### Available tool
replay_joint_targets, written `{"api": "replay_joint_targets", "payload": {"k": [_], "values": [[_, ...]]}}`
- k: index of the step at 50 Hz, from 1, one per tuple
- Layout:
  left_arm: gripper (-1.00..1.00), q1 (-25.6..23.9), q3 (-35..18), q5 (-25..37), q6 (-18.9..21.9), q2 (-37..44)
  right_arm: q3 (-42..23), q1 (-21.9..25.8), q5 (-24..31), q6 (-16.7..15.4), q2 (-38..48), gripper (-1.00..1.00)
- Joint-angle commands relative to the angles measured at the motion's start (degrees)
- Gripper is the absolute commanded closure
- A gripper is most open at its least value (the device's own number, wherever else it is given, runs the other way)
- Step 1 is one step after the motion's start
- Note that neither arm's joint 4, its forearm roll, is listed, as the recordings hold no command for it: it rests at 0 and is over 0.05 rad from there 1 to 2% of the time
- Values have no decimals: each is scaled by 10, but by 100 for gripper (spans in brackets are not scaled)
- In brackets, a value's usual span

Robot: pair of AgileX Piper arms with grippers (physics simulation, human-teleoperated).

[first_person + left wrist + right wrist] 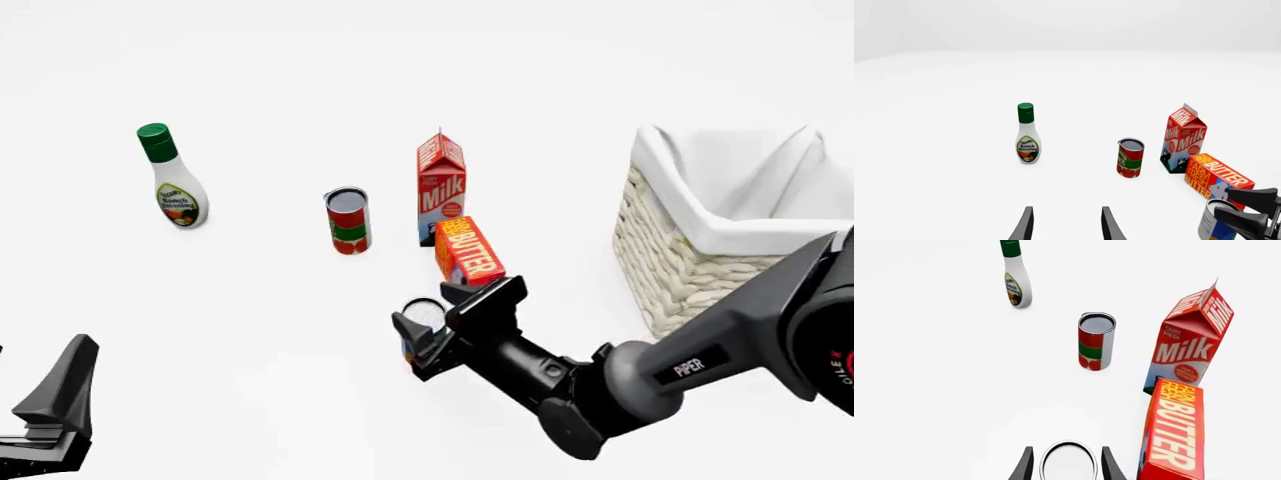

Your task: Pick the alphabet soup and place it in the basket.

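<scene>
A: Where is the alphabet soup (424,314)?

B: It stands upright on the white surface (267,300), just in front of the butter box (469,252). You can see its silver-white top. The right gripper (430,337) is down around it.

A: Is the gripper holding it?

B: One finger is on each side of the can. In the right wrist view the round top (1068,461) sits right between the two dark fingers (1025,466). They look very close to the can, maybe touching, but I cannot tell if they squeeze it yet. The can is not lifted.

A: What about the other arm?

B: The left gripper (54,400) is low at the near left side, well apart from everything. In its own view the two fingers (1026,225) are spread with a gap and nothing between them. It holds nothing.

A: And the basket (694,250)?

B: It is big, woven and cream-white, with a white cloth over its rim. It sits to the right, beyond the right arm.

A: What else is there?

B: A milk carton (442,188) stands just behind the butter box. A can with a red and green label (347,221) stands to the left of the milk. A ranch dressing bottle (171,180) with a green cap stands far off to the left.
</scene>
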Motion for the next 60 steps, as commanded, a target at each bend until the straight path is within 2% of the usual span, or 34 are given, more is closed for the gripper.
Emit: {"api": "replay_joint_targets", "payload": {"k": [1, 60], "values": [[-100, 0, 0, 0, 0, 0, -4, -1, -4, 2, 13, -100], [-100, 0, 0, 0, 0, 0, -36, 2, -7, 7, 82, -100]]}}
